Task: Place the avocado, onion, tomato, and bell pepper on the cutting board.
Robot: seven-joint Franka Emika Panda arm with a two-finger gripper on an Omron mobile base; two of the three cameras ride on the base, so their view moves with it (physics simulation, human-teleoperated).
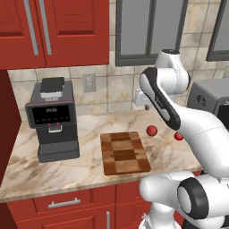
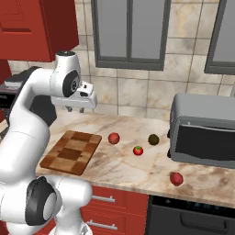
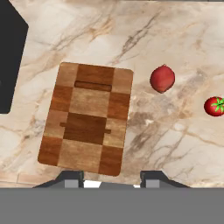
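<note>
Tool (image 2: 75,110): held high above the marble bench (image 2: 133,165), facing down, fingers (image 3: 72,179) held wide open with nothing between them. Cutting board (image 3: 87,118): checkered brown wood, lying flat on the bench directly beneath the tool and bare on top; in the hand view its near short edge sits just past the fingertips. Plain reddish round item (image 3: 162,78): on the bench beside the board's far right corner as the tool looks down, close to the board but apart from it. Tomato (image 3: 214,106): bright red with a green leafy top, farther out to the same side, beyond the reddish item and well apart from the board. Avocado (image 2: 153,139): small dark olive oval on the bench, past the tomato again from the tool, just beside the front left corner of the toaster oven (image 2: 204,131). Second plain reddish round item (image 2: 176,178): near the bench's front edge, below the toaster oven, farthest of all from the tool. Coffee machine (image 1: 53,118): dark, standing on the bench on the opposite side of the board from the vegetables. All four round items rest on the bench, none touching the board, the tool or each other.
</note>
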